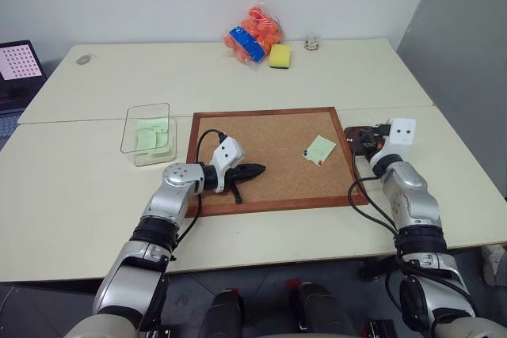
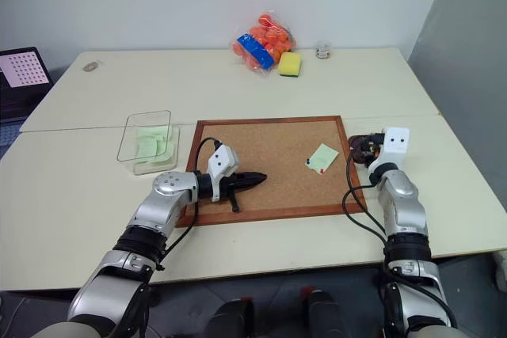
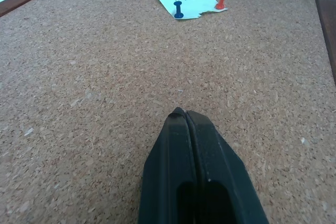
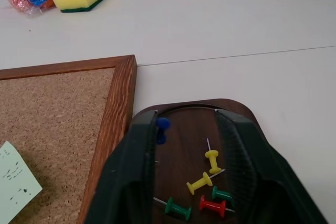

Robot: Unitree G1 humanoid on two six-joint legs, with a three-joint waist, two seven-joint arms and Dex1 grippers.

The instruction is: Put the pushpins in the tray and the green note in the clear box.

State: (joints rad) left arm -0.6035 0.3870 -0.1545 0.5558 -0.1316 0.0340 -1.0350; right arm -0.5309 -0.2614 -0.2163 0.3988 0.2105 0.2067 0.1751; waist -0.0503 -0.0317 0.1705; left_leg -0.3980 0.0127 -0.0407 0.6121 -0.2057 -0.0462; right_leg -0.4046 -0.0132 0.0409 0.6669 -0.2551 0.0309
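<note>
The left gripper [image 3: 185, 115] hangs low over the near-left part of the corkboard [image 1: 269, 140], its two black fingers pressed together with nothing between them. Ahead of it, toward the board's right side, the green note [image 1: 320, 149] lies flat on the cork, held by a blue pushpin [image 3: 178, 11] and a red pushpin [image 3: 221, 1] along one edge (some handwriting shows on the paper).

The right gripper [image 4: 186, 124] sits over the tray [image 4: 247, 109], which rests on the table [image 1: 79, 195] just off the corkboard's right frame. Its fingers stand apart with no grip on anything; a loose blue pin [image 4: 161, 129] is right against the inner face of one finger. On the tray's dark floor between the fingers lie two yellow pins [image 4: 206, 170], two green pins [image 4: 178, 207] and a red pin [image 4: 211, 204].

The clear box [image 1: 147, 134] stands to the left of the corkboard, with pale green notes already inside.

At the table's far edge are a yellow sponge [image 1: 280, 55], a bag of orange balls [image 1: 255, 36] and a small jar [image 1: 312, 43].
</note>
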